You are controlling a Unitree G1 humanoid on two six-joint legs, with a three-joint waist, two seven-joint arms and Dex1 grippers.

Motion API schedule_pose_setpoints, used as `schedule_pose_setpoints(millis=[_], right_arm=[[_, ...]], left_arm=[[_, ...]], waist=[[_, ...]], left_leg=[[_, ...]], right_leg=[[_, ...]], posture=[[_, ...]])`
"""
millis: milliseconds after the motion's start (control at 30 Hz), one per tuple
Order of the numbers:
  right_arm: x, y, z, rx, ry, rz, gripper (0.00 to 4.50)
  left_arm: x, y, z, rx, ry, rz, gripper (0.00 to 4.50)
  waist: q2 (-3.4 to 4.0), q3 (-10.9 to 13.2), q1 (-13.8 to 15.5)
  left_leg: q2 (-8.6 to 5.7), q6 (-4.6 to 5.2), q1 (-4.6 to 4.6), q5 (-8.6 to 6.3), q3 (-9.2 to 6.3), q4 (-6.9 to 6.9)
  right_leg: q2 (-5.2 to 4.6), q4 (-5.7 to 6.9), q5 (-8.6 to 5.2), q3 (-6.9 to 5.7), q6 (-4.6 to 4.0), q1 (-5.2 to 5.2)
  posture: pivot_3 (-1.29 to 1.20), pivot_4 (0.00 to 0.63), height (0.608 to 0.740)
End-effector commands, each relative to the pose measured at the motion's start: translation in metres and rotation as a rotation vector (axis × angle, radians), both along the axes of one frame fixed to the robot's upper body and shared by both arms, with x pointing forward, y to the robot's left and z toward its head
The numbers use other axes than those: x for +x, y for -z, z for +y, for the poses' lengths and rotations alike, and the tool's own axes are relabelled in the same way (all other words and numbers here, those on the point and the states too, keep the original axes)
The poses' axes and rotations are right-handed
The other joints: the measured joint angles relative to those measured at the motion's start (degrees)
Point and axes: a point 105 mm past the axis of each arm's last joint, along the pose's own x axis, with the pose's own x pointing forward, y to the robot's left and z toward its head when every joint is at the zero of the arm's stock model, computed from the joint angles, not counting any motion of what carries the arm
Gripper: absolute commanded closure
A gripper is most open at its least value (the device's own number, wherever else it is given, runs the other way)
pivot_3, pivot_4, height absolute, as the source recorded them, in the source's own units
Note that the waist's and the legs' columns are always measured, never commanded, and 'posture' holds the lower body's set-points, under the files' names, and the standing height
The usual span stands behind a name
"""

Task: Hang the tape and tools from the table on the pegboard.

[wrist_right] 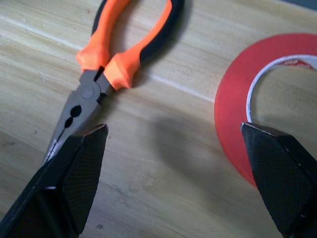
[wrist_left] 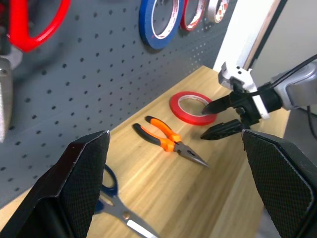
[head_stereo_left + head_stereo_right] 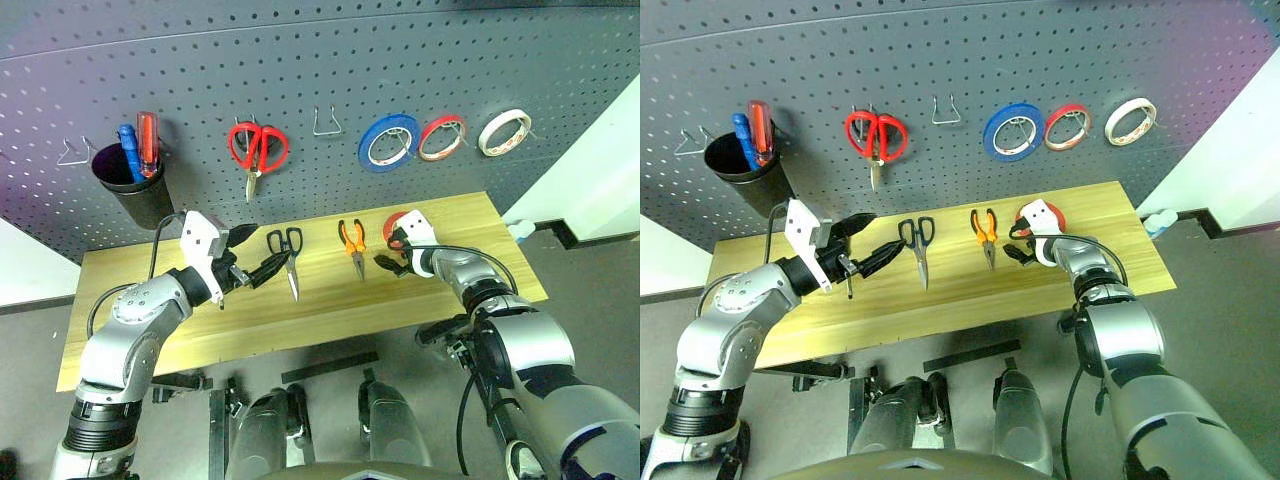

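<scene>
- The surface [image 3: 200,340] is a long rectangle of pale wood planks with visible grain, set just in front of the pegboard [image 3: 330,60].
- The pegboard is a flat dark grey panel with even rows of small round holes and bent wire hooks.
- The tape [image 2: 190,106], a wide flat orange-red ring with a pale inner edge, lies flat on the surface near the pegboard's foot.
- The pliers [image 3: 352,243], with orange-and-black curved handles and dark pointed metal jaws, lie on the surface just beside the tape, away from the pegboard's wall edge.
- The scissors [image 3: 287,252], with dark looped handles and bright steel blades, lie on the surface beside the pliers, on the side away from the tape.
- The right gripper [image 3: 390,263] sits low over the surface between the tape and the pliers; its black textured fingers [image 1: 74,183] are spread wide and hold nothing.
- The left gripper [image 3: 252,255] hangs beside the scissors' handles; its fingers [image 2: 74,193] stand wide apart and empty.
- On the pegboard hang red scissors [image 3: 257,150], a blue roll [image 3: 388,142], a red roll [image 3: 441,137] and a white roll [image 3: 504,131], all thin rings on hooks.
- A black cup [image 3: 135,188], round and glossy, hangs on the pegboard with a blue screwdriver [image 3: 128,148] and a red screwdriver [image 3: 148,140] standing in it.
</scene>
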Motion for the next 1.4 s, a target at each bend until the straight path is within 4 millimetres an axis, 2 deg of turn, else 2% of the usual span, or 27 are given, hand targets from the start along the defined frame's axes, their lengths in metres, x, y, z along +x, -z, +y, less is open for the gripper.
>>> schedule_pose_setpoints(millis=[33, 167, 333, 667, 1100, 1167, 1400], right_arm=[[0.008, -0.017, -0.003, 0.010, -0.006, -0.065, 0.00], [0.011, -0.024, -0.005, 0.012, 0.004, -0.100, 0.00], [0.017, -0.033, -0.009, 0.026, 0.053, -0.139, 0.00], [0.018, -0.031, -0.019, 0.017, 0.128, -0.141, 0.00], [0.017, -0.025, -0.006, 0.064, 0.122, -0.099, 0.00], [0.018, -0.028, -0.003, 0.052, 0.105, -0.121, 0.00], [0.024, -0.039, 0.002, 0.174, 0.167, -0.177, 0.00]], left_arm=[[-0.006, -0.015, -0.004, -0.033, 0.033, -0.044, 0.04], [-0.005, -0.018, -0.003, -0.047, 0.026, -0.046, 0.04], [0.006, -0.026, 0.007, -0.060, -0.059, -0.087, 0.04], [0.005, -0.026, 0.010, -0.043, -0.083, -0.096, 0.04], [-0.006, -0.026, 0.014, -0.040, -0.103, -0.080, 0.04], [-0.006, -0.025, 0.014, -0.034, -0.107, -0.079, 0.04], [-0.007, -0.026, 0.015, -0.047, -0.117, -0.082, 0.04]], waist=[[-0.02, 0.3, 0.0], [-0.04, 1.0, 0.0], [-0.10, 1.3, 0.0], [-0.22, 2.0, 0.0], [-0.22, 2.5, 0.2], [-0.22, 2.5, 0.2], [-0.22, 2.5, 0.2]], left_leg=[[0.00, 0.00, 0.00, 0.00, 0.00, 0.00], [0.00, 0.00, 0.00, 0.00, 0.00, -0.01], [0.00, -0.01, -0.02, -0.01, 0.00, -0.03], [0.00, -0.02, -0.05, -0.01, 0.01, -0.11], [-0.01, -0.03, -0.12, -0.01, 0.01, -0.21], [-0.01, -0.03, -0.13, -0.02, 0.01, -0.23], [-0.01, -0.04, -0.14, -0.02, 0.01, -0.27]], right_leg=[[0.00, 0.00, 0.00, 0.00, 0.00, 0.00], [-0.01, 0.00, 0.00, 0.00, 0.00, -0.01], [-0.01, -0.02, 0.00, -0.01, 0.00, -0.03], [-0.01, -0.06, 0.00, -0.01, 0.00, -0.08], [0.00, -0.16, 0.00, -0.02, 0.01, -0.16], [-0.01, -0.19, 0.00, -0.02, 0.01, -0.16], [0.00, -0.20, 0.00, -0.02, 0.01, -0.19]], posture=[[-0.11, 0.288, 0.740], [-0.11, 0.285, 0.740], [-0.10, 0.289, 0.740], [-0.08, 0.291, 0.740], [-0.03, 0.303, 0.740], [-0.03, 0.301, 0.740], [-0.02, 0.294, 0.740]])
